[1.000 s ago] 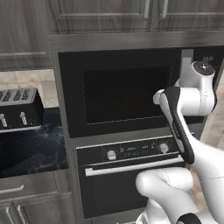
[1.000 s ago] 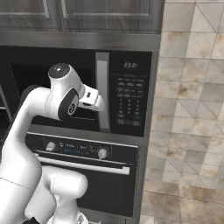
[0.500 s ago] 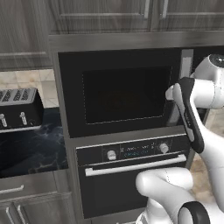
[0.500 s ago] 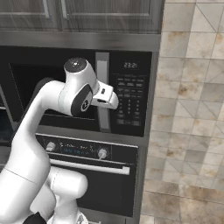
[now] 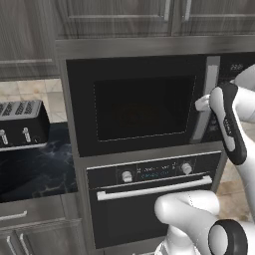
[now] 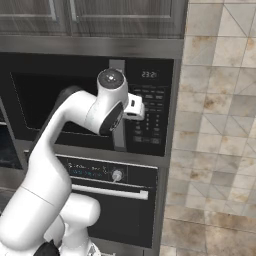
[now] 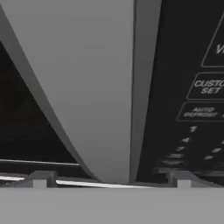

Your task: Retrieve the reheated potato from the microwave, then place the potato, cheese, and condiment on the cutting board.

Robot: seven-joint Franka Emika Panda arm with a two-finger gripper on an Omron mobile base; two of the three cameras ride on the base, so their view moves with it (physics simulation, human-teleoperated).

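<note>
The microwave (image 5: 139, 107) is a black built-in box whose dark glass door is closed. Its grey vertical handle (image 5: 209, 84) runs beside the keypad (image 6: 150, 115). My gripper (image 5: 201, 103) is right at that handle, open, with nothing pinched. In the right base view the gripper (image 6: 135, 107) points at the handle (image 6: 118, 135) from the front. Seen from the hand, the handle (image 7: 87, 87) rises between my two fingertips, and the gripper (image 7: 109, 177) straddles it with a gap on each side. The potato is hidden behind the dark door. The cheese, condiment and cutting board are out of view.
An oven (image 5: 149, 209) with knobs and a bar handle (image 5: 154, 188) sits under the microwave. A toaster (image 5: 20, 124) stands on the dark counter (image 5: 35, 169) to the left. Grey cabinets (image 5: 124, 20) hang above. A tiled wall (image 6: 220, 125) lies to the right.
My arm has swung the hand in toward the microwave's handle, from out over the door glass to right at the bar. The door has stayed closed.
</note>
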